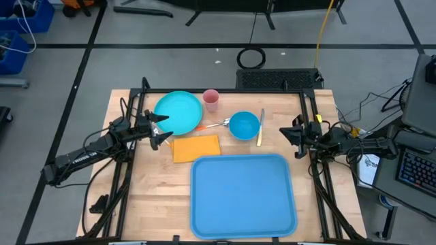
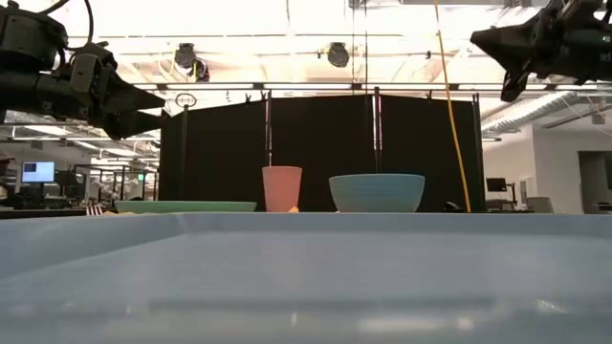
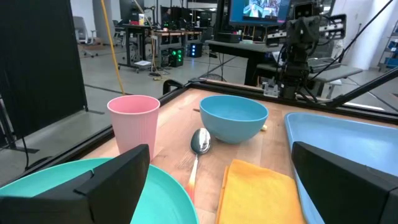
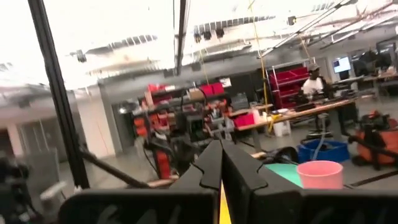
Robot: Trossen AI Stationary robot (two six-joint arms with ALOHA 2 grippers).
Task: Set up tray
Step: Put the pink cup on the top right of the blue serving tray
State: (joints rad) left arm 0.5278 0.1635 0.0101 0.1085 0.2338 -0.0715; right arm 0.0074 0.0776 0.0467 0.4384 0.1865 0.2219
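The large blue tray point(image 1: 243, 196) lies flat at the table's near middle; its rim fills the low view's foreground point(image 2: 306, 277). Behind it are an orange napkin point(image 1: 196, 148), a turquoise plate point(image 1: 178, 111), a pink cup point(image 1: 211, 99), a blue bowl point(image 1: 244, 125), a spoon point(image 1: 214, 125) and a yellow-handled utensil point(image 1: 261, 126). My left gripper point(image 1: 165, 129) hangs open in the air by the plate's near left edge, its fingers point(image 3: 112, 180) framing plate and napkin point(image 3: 261, 193). My right gripper point(image 1: 285, 131) is shut and empty, raised at the right, beyond the utensil.
Dark frame rails point(image 1: 308, 116) run along the table's left, right and far sides. The wood between tray and left rail point(image 1: 153, 197) is bare. A black screen point(image 2: 316, 153) stands behind the table. A person sits at a far desk point(image 4: 314, 84).
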